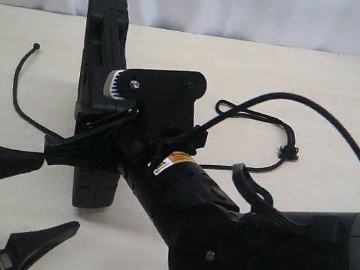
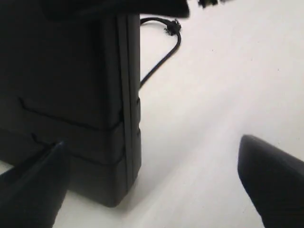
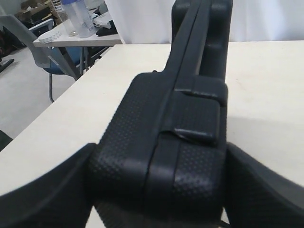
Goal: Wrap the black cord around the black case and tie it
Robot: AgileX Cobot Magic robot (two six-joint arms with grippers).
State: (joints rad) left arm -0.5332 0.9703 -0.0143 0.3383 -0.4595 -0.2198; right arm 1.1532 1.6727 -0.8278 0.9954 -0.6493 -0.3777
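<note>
The black case [image 1: 107, 34] stands on its edge on the pale table [image 1: 313, 74]. My right gripper [image 1: 86, 144] reaches in from the right and is shut on the case's middle part; in the right wrist view both fingers press the case's textured end [image 3: 156, 161]. The black cord [image 1: 18, 85] lies on the table. Its knobbed tip [image 1: 36, 47] is left of the case, its narrow loop [image 1: 223, 105] and frayed knot [image 1: 290, 152] are right of it. My left gripper [image 1: 54, 194] is open near the case's front corner [image 2: 114, 185], holding nothing. The frayed knot [image 2: 173, 26] shows beyond.
My right arm's thick glossy cable [image 1: 344, 137] arches over the table on the right. A white curtain [image 1: 254, 10] hangs behind the table. Off the table's side stand a chair [image 3: 45, 57] and another table with bottles [image 3: 78, 19].
</note>
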